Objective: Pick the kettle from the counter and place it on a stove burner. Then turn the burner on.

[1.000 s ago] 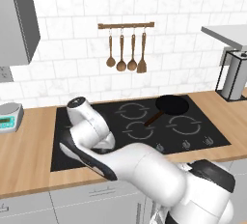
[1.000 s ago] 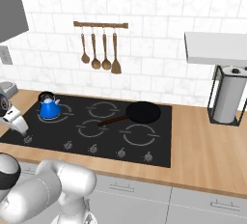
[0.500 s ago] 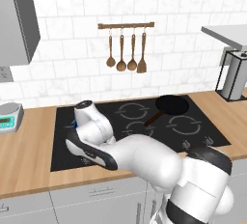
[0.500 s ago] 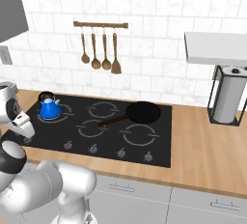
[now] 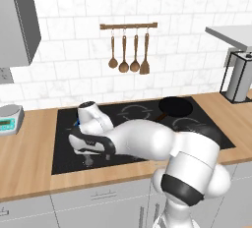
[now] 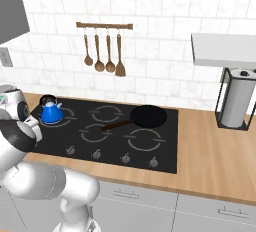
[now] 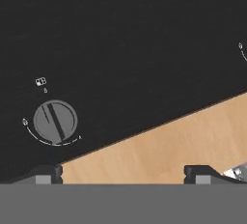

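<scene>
Gripper spread wide, nothing between its two dark tips, pointing down at the front strip of the black glass cooktop where that meets the light-brown counter. Round grey knob just ahead of the left fingertip, apart from it, with a thin arc mark curving under it and a small burner symbol printed just beyond. Edge between glass and wood running slantwise across the hand view, passing between the tips; right fingertip over wood, left one at the glass edge. From the left base view, gripper hanging low over the front left part of the cooktop, close above the surface; contact not discernible. Kettle, bright blue with a black arched handle and pale lid, standing upright on the cooktop behind the gripper, toward the wall, on the rear left stove burner; in the left base view mostly hidden behind the wrist, a sliver of blue showing beside it. Black frying pan well off to the gripper's right, on the rear right of the glass, handle pointing forward and left. Further knobs along the front edge, to the right of the gripper.
</scene>
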